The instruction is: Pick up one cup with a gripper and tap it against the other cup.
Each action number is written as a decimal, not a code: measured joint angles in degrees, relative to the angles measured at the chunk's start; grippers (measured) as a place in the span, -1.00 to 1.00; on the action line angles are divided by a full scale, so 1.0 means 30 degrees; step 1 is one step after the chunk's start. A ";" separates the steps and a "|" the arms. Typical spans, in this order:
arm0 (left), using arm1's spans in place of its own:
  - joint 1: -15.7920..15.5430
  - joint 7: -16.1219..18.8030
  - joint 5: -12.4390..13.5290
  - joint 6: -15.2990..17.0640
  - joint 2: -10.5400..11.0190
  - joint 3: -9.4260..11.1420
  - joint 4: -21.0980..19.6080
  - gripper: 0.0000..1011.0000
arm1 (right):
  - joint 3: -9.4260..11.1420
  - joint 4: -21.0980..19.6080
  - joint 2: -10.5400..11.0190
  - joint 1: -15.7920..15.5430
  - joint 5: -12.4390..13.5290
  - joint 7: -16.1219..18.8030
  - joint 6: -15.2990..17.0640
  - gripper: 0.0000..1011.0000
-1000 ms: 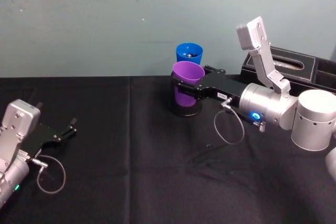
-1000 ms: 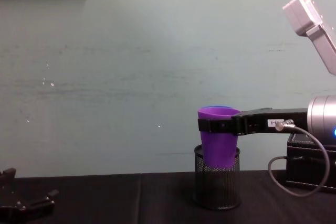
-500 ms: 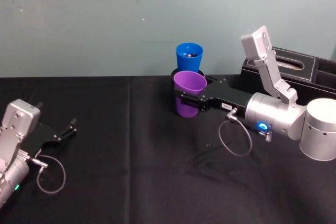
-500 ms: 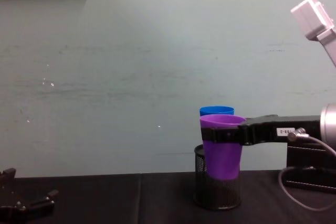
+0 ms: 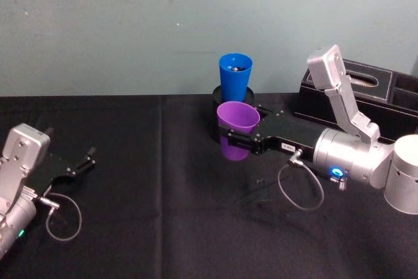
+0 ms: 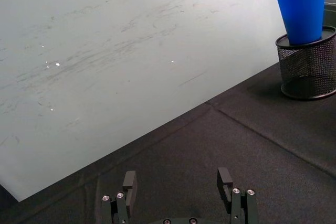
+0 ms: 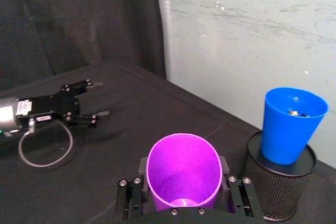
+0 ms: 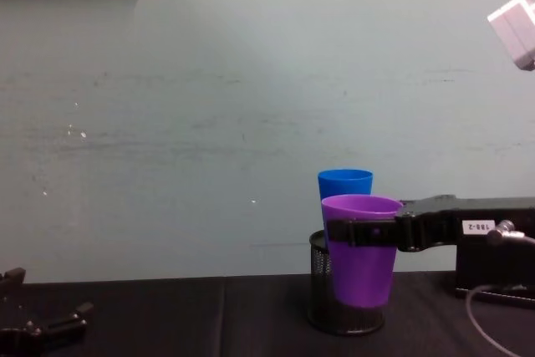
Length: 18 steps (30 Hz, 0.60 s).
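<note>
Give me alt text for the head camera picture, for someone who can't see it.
The right gripper grips a purple cup upright, on the near side of a blue cup that stands on a black mesh holder at the back of a black-clothed table. The left gripper rests open at the table's left edge.
</note>
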 joint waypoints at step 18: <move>0.0000 0.0000 0.0000 0.0000 0.0000 0.0000 0.0000 0.98 | -0.0283 -0.0748 0.0472 -0.0556 0.0255 0.0005 -0.0096 0.45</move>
